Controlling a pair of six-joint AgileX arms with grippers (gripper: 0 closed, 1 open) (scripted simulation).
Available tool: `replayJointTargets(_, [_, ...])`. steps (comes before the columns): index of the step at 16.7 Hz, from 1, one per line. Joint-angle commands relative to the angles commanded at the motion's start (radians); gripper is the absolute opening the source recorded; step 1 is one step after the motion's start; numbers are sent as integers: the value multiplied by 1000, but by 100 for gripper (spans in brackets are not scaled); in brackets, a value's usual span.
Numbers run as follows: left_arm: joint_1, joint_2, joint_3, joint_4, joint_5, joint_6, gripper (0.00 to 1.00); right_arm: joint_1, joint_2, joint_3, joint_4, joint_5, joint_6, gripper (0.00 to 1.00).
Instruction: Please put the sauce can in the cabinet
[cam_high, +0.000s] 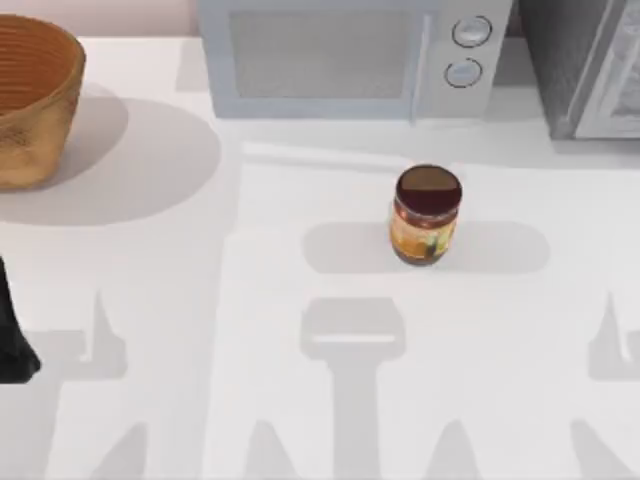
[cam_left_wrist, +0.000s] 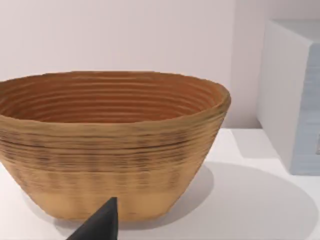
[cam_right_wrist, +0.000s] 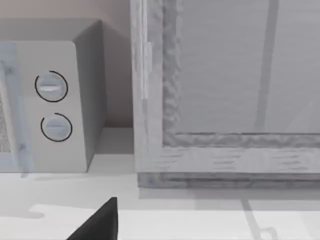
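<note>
The sauce can (cam_high: 425, 215) stands upright near the middle of the table, with a dark red-brown lid and an orange-yellow label. No gripper touches it. The cabinet (cam_high: 585, 65) fills the back right corner; its grey framed front panel (cam_right_wrist: 230, 90) is close in the right wrist view. A dark tip of my right gripper (cam_right_wrist: 100, 222) juts in low in that view, short of the cabinet. My left arm (cam_high: 12, 340) sits at the table's left edge, far from the can. A dark tip of my left gripper (cam_left_wrist: 100, 225) points at the basket.
A woven basket (cam_high: 30, 100) stands at the back left, and its wall (cam_left_wrist: 110, 165) is close in the left wrist view. A pale microwave (cam_high: 350, 55) with two round knobs (cam_right_wrist: 52, 107) sits at the back centre, just left of the cabinet.
</note>
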Motion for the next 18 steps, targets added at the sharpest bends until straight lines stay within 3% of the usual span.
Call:
replayJointTargets(4, [0, 0, 0, 0, 0, 0, 100, 6, 23, 14, 0, -23, -6, 100])
replayJointTargets(7, [0, 0, 0, 0, 0, 0, 100, 24, 124, 70, 1, -110, -35, 100])
replayJointTargets(12, [0, 0, 0, 0, 0, 0, 100, 51, 452, 240, 1, -349, -139, 100])
replayJointTargets(18, [0, 0, 0, 0, 0, 0, 100, 64, 1001, 525, 17, -710, -348, 100])
